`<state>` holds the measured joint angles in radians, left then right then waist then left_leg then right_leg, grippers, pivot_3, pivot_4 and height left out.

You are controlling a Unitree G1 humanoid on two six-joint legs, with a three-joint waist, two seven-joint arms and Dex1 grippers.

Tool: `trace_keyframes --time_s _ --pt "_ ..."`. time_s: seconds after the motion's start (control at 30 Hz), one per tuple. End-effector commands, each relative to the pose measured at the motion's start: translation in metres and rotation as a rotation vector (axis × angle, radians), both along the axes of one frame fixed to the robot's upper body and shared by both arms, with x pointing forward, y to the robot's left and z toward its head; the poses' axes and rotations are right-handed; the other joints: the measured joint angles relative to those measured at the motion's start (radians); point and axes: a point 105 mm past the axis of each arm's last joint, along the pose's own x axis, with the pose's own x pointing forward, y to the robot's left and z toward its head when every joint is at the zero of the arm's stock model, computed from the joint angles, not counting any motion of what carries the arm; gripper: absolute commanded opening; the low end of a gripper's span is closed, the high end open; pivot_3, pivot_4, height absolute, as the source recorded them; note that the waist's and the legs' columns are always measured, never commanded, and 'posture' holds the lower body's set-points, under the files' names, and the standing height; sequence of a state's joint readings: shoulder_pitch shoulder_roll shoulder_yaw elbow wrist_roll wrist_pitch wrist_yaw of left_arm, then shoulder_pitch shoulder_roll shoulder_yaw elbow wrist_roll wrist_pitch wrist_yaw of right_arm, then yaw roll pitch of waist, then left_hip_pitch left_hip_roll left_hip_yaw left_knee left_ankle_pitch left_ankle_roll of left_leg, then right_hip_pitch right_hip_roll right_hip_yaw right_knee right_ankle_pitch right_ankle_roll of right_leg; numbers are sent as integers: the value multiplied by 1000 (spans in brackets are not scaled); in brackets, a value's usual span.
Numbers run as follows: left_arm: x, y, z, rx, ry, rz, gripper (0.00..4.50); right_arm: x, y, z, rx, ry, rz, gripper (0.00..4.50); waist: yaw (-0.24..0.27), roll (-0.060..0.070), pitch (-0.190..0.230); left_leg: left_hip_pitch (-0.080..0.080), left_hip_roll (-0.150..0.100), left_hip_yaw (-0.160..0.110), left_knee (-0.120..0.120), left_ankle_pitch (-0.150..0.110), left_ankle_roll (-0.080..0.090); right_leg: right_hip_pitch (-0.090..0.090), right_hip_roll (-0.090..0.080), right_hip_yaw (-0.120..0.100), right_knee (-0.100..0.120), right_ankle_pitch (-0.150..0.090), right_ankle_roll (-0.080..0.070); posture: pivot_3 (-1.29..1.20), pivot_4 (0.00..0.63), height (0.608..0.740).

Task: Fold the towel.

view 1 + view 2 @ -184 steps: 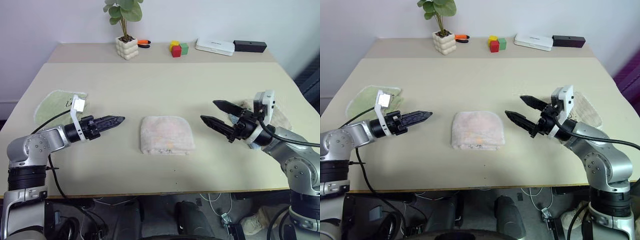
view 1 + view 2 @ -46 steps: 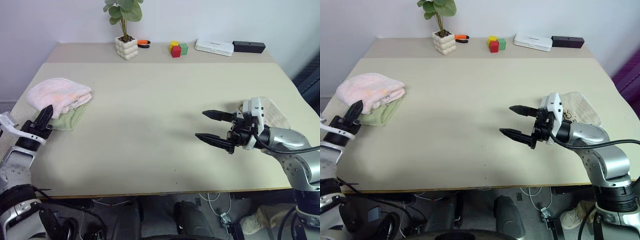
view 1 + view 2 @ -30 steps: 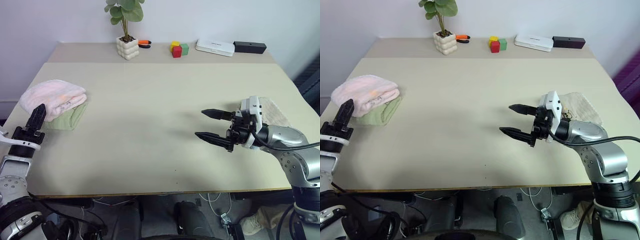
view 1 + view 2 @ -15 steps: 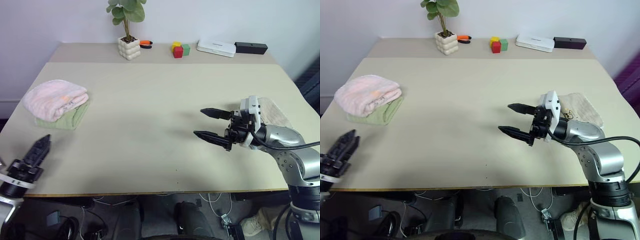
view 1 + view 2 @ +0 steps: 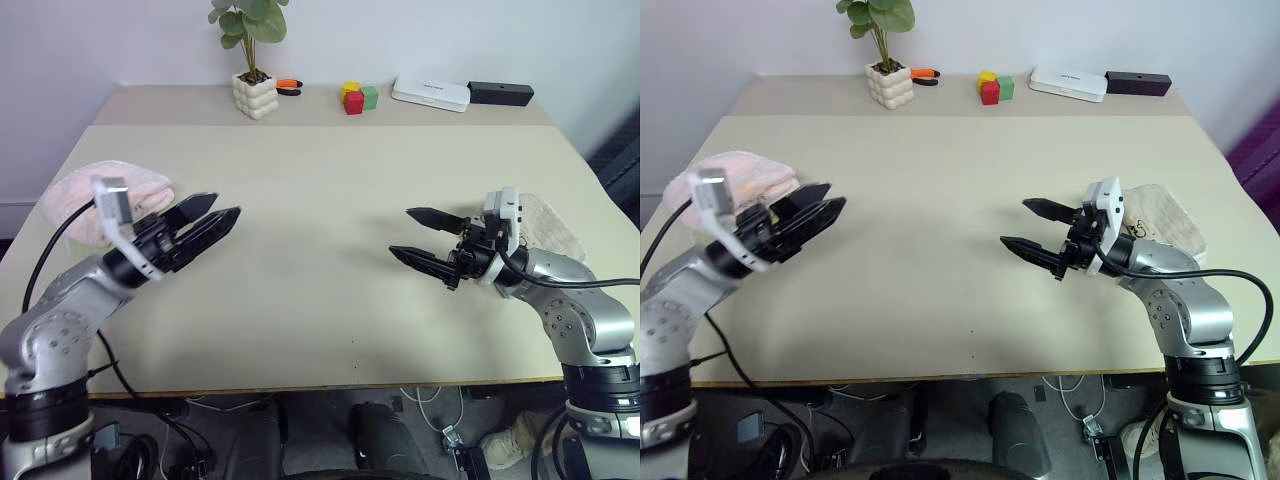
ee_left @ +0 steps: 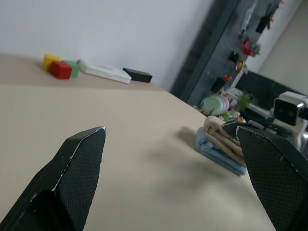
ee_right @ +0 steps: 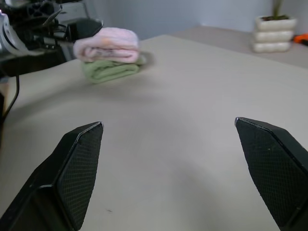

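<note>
From where I sit the pink towel [image 7: 108, 42] already lies folded atop the green towel [image 7: 109, 70] at the worktop's [image 5: 320, 200] left edge, while my left end effector [image 5: 205, 222] and right end effector [image 5: 420, 238] hover wide open and empty, so little seems left.

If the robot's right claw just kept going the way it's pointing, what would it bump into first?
Probably nothing soon: the open right gripper points across bare table towards the robot's left. Its wrist view looks along that line to the folded pink towel lying on a green towel, with the left gripper beside them. Depth is unclear.
</note>
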<state>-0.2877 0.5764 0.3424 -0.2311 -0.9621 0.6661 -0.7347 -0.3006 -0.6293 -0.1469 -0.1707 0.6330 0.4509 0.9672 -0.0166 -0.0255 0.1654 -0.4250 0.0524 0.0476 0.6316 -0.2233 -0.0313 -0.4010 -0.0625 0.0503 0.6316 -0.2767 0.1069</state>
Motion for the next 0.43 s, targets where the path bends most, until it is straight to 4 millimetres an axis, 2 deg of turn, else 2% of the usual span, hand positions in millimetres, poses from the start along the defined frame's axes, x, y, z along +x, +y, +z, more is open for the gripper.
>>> trace_keyframes --time_s 0.03,0.1,0.23,0.43 --pt "7 -9 -14 37 19 -9 4453 0 -7 16 -14 -65 -20 4500 1 0 0 0 0 0 0 0 0 0 1 0 0 0 1 0 150 740" --pt "11 -18 -14 44 5 -30 4453 0 -12 18 -32 -67 -23 4500 3 0 0 0 1 -1 0 0 0 0 2 0 1 1 2 0 150 740" --pt "27 -21 -12 49 -11 -23 4453 -2 -16 23 -63 -68 -19 4500 8 0 1 -1 0 -1 2 0 0 0 2 0 0 1 2 0 150 740" --pt "27 -18 -15 33 -24 8 4453 -3 -19 25 -77 -67 -14 4500 2 0 1 -1 0 -1 1 0 0 0 1 0 0 1 4 0 150 740"
